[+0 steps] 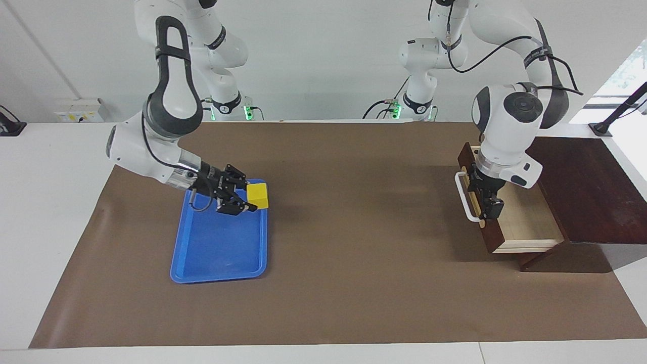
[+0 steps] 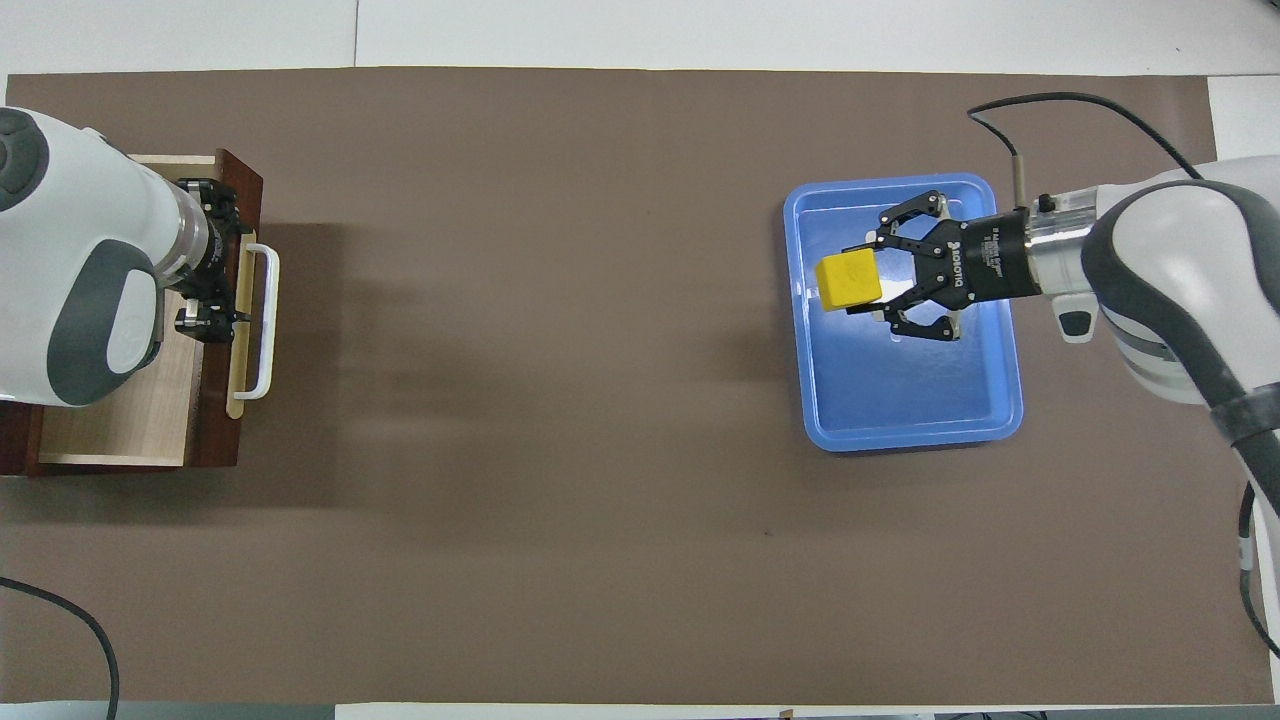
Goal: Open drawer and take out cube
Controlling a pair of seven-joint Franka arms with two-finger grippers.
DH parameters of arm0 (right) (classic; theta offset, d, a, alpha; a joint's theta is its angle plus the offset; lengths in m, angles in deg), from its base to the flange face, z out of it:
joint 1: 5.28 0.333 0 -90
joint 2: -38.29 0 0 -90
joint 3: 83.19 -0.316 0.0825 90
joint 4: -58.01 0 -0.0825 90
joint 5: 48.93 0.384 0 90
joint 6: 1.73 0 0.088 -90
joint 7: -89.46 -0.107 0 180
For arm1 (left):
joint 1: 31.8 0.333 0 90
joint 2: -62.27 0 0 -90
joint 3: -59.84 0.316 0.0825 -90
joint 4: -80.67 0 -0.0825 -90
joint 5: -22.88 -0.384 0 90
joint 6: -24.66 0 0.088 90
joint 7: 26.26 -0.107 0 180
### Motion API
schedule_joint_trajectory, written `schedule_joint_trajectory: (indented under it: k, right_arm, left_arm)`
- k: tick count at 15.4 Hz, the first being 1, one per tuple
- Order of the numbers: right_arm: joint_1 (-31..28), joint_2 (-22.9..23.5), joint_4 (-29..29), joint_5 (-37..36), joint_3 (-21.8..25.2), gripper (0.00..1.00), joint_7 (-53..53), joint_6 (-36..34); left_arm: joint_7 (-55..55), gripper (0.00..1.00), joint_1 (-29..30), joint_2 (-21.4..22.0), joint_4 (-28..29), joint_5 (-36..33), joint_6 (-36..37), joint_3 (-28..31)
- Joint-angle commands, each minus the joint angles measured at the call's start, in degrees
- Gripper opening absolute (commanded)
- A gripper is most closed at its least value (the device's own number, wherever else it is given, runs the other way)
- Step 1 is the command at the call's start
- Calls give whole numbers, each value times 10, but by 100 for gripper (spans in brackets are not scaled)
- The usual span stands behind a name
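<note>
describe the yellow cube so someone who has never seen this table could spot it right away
Start at the flat blue tray on the brown mat, toward the right arm's end of the table. Over the tray's side nearest the drawer, the right gripper is shut on the cube. It is the only bright yellow thing here, small and solid.
</note>
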Motion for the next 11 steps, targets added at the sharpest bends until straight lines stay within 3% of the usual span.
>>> schedule_joint_trajectory:
  k: [1,7,11]
  right_arm:
    - [-44,-24,40,-19,-7,0,45,-7]
    - [-101,-27,115,-31,-4,0,159,-1]
    - [-118,-23,128,-32,-3,0,190,0]
  left_arm:
    - [-43,100,37,-2,-2,-21,1,-4]
    - [-135,100,117,-8,3,-45,-27,-5]
    - [-173,100,146,-6,7,-45,-30,-6]
